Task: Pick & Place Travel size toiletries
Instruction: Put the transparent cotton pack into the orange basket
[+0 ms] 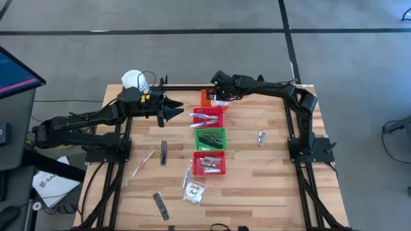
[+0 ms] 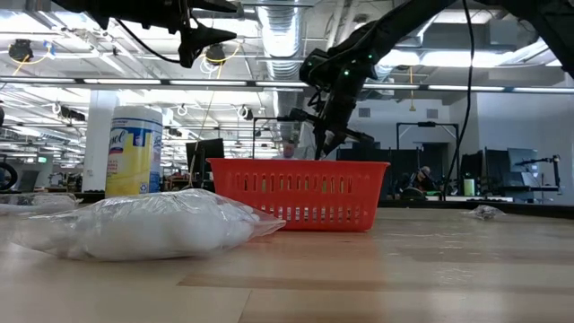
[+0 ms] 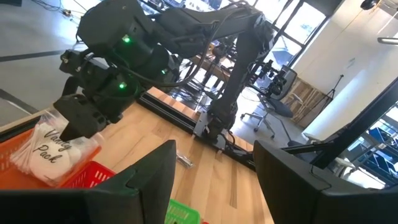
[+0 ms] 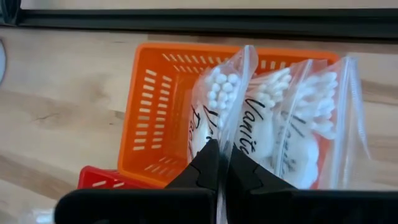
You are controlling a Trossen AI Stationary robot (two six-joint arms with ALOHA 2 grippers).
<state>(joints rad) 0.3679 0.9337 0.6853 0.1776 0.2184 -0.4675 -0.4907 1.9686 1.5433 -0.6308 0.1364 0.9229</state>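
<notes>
Right wrist view, right gripper [image 4: 217, 163] jaws pinching sachet [image 4: 214, 106] over orange basket [image 4: 155, 112], left gripper [image 3: 214, 168] jaws spread.

There are four mesh baskets in a row: one orange basket [image 1: 205, 96], two red baskets [image 1: 209, 117] [image 1: 209, 163] and one green basket [image 1: 210, 137]. One white jar [image 1: 135, 80] stands at the table's far edge. Two dark strips [image 1: 164, 152] [image 1: 160, 205] lie on the wood.
</notes>
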